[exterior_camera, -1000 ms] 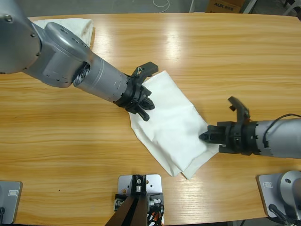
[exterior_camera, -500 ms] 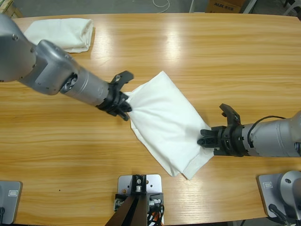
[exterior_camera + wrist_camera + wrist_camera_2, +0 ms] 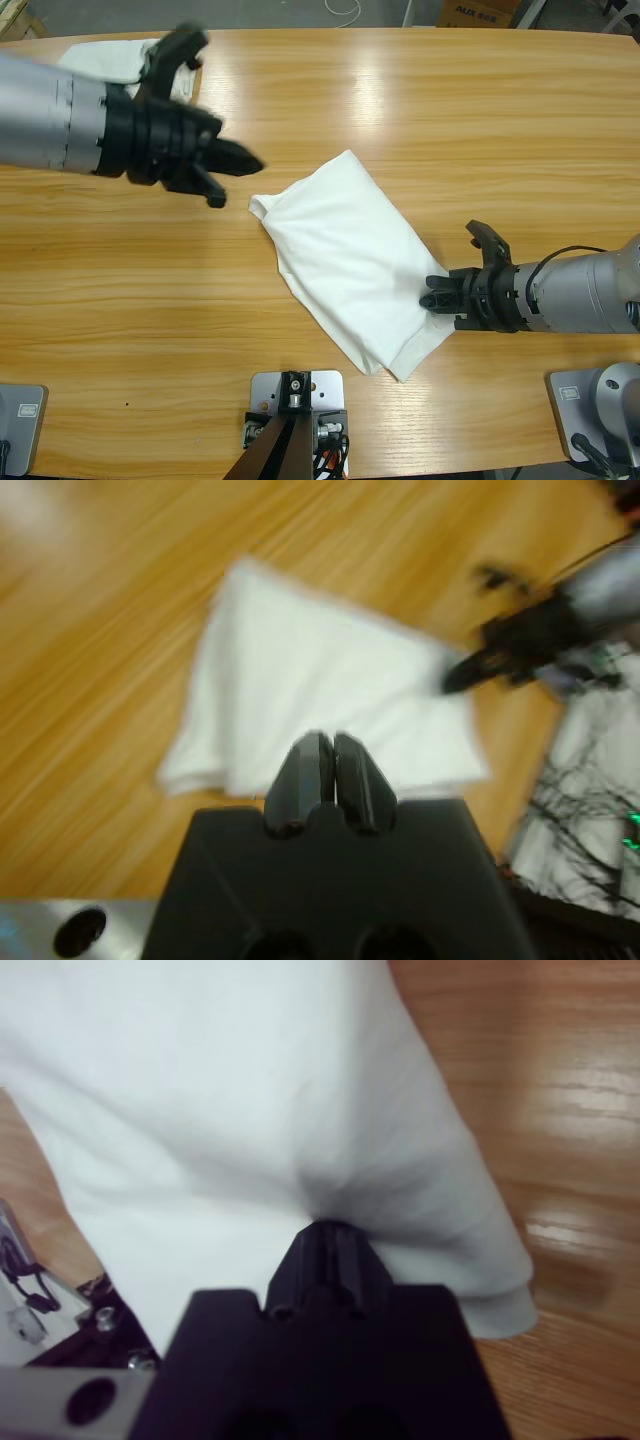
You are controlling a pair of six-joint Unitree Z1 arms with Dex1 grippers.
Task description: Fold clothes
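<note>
Wooden table (image 3: 420,110): long, spans the whole high view. Folded white T-shirt (image 3: 345,260) lies diagonally at table centre, long axis running far-left to near-right. Second white T-shirt (image 3: 115,58), neatly folded, sits at the far-left corner, partly behind the left arm. Left gripper (image 3: 240,160) is raised left of the central shirt, clear of it, jaws pressed together and empty. Right gripper (image 3: 432,294) has its closed jaws pressed down on the central shirt's right edge, cloth puckered at the tips.
</note>
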